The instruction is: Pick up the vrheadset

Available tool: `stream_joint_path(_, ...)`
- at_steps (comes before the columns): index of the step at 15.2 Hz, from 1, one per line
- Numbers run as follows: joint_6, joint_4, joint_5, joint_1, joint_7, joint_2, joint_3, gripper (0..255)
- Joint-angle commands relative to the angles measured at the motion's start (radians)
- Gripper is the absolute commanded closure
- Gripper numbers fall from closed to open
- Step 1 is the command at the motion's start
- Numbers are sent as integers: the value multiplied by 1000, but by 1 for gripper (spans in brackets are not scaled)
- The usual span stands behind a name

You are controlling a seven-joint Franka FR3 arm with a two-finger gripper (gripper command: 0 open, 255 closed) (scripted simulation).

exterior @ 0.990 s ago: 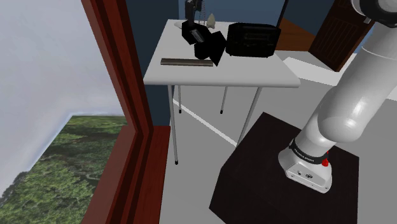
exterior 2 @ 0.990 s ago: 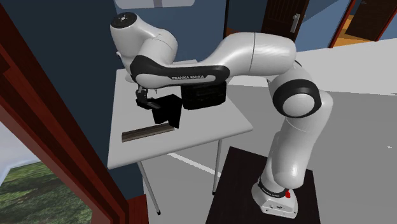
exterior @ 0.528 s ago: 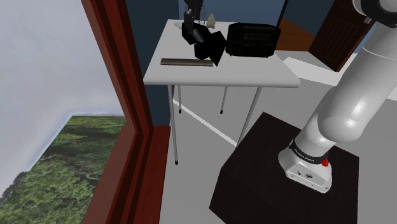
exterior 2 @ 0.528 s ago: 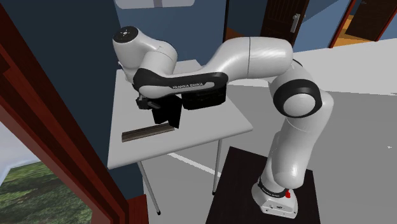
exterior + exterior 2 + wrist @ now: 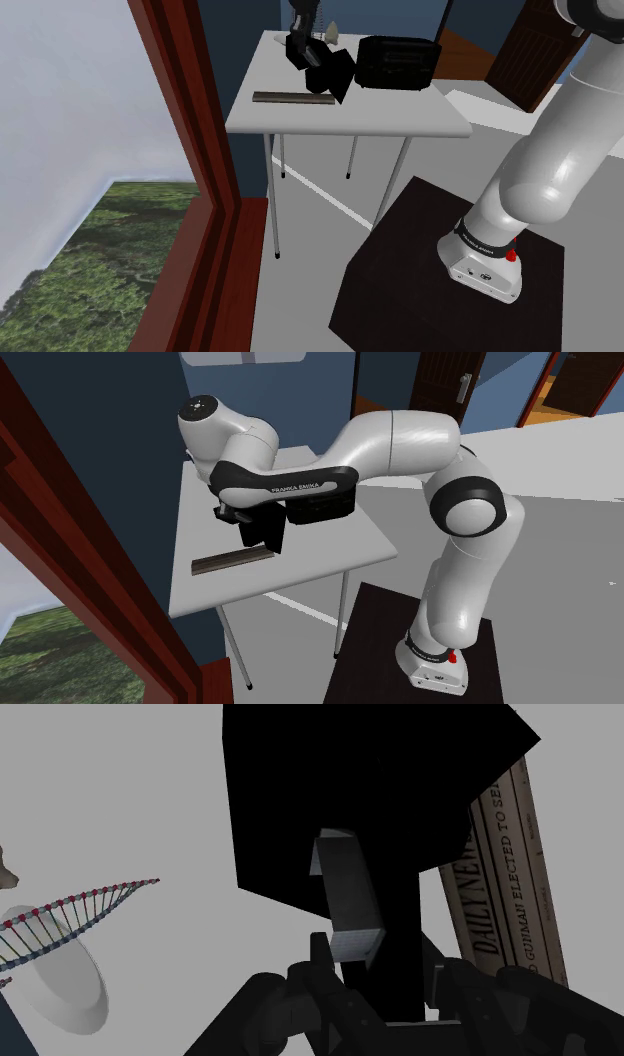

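Note:
The VR headset is a black, blocky thing near the far end of the white table; it also sits under the arm's hand in the second exterior view. My gripper reaches down onto the headset's far end. In the wrist view the headset's black body and a grey strap piece lie straight ahead. The gripper has its two fingers open on either side of a narrow part of the headset.
A black box-shaped appliance stands right beside the headset. A folded newspaper lies flat on its near side. A DNA model on a white dish sits at the table's far end. A red door frame borders the table.
The hand came down onto the headset over the last second, and the fingers are still open around it. The headset has not moved.

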Motion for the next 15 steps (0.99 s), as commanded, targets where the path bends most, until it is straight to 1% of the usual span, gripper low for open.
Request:
stream_joint_path(1, 0, 0, 0, 0, 0, 0, 0, 255)
stream_joint_path(3, -1, 1, 0, 0, 0, 1, 0, 255)
stream_joint_path(15, -163, 213, 4, 9, -54, 43, 7, 255)
